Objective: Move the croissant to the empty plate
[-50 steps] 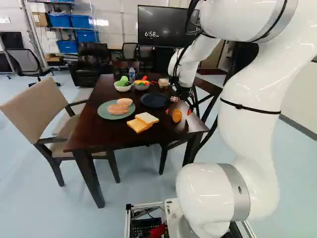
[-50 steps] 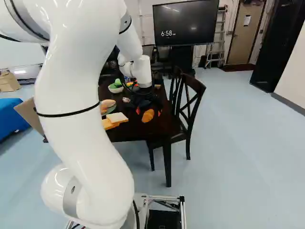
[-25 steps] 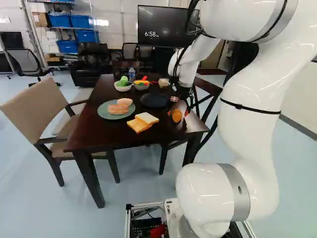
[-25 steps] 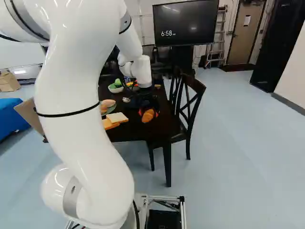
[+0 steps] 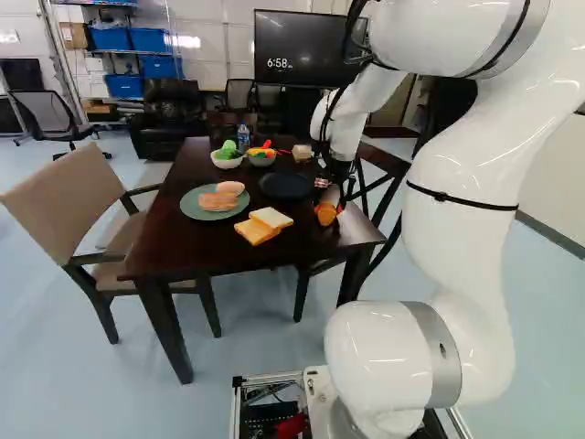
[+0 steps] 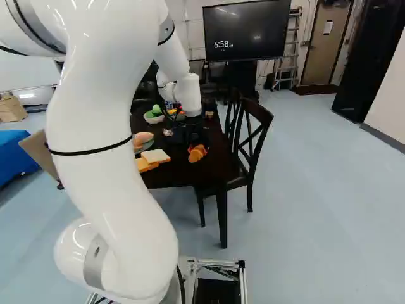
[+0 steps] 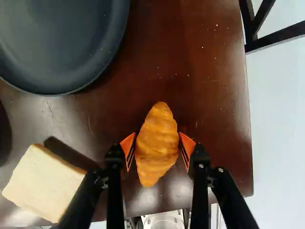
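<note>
The table (image 5: pixel 183 245) is dark wood, smooth and glossy enough to throw back light. Along its left side stands a chair in beige cloth (image 5: pixel 78 197); on its right, a dark wooden chair (image 6: pixel 239 180) with a crossed back, seen most fully in the right base view. My gripper (image 6: pixel 197 149) is at the table's near right part, its fingers closed in to the croissant's width, orange pads pressed on both flanks of the croissant (image 7: pixel 156 155). I can't tell whether it touches the wood beneath.

The dark plate (image 5: pixel 285 186), round, matte and rimmed, lies farther off and to the left of it; my wrist view shows the rim plainly, while the right base view mostly hides it behind me. Farther left, the round green plate (image 5: pixel 194 212) bears a long filled bun and a rounder pale one. At the far end, one white bowl (image 5: pixel 227 164) holds something bumpy and green, the other bowl (image 5: pixel 260 161) red, yellow and green pieces. Two overlapping square bread slices (image 5: pixel 271 217), one white, one orange-yellow, lie left of the croissant, which is golden-brown, ridged and tapered.
</note>
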`<state>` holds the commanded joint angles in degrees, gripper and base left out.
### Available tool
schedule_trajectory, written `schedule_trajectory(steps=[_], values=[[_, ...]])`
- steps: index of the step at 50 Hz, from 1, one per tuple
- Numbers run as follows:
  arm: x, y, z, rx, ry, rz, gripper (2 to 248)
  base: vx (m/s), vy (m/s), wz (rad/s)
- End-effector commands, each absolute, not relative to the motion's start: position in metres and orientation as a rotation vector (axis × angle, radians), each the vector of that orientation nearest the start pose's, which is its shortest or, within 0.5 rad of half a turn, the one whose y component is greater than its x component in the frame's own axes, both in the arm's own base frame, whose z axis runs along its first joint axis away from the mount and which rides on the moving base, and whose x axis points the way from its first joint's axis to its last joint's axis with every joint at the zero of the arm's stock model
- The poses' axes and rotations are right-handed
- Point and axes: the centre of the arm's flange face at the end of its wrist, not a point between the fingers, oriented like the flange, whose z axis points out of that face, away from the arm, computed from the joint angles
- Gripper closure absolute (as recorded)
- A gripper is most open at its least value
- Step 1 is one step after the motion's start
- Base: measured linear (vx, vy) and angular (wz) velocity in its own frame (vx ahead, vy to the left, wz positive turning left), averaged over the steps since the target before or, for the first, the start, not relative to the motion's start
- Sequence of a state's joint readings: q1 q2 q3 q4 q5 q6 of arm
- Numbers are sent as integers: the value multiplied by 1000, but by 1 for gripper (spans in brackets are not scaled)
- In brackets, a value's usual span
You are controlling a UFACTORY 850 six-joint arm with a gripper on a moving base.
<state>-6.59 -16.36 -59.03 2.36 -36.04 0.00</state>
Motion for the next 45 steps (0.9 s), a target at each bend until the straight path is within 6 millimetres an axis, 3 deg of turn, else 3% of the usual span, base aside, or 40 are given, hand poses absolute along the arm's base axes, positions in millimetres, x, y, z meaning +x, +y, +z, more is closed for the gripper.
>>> schedule_trajectory(steps=[16, 21, 22, 45], values=[[516, -57, 437, -3108, 229, -182, 105, 0, 0, 0], [516, -57, 437, -3108, 229, -182, 110, 0, 0, 0], [516, -57, 437, -3108, 229, -182, 122, 0, 0, 0], [516, -57, 438, -3108, 229, -185, 121, 0, 0, 0]])
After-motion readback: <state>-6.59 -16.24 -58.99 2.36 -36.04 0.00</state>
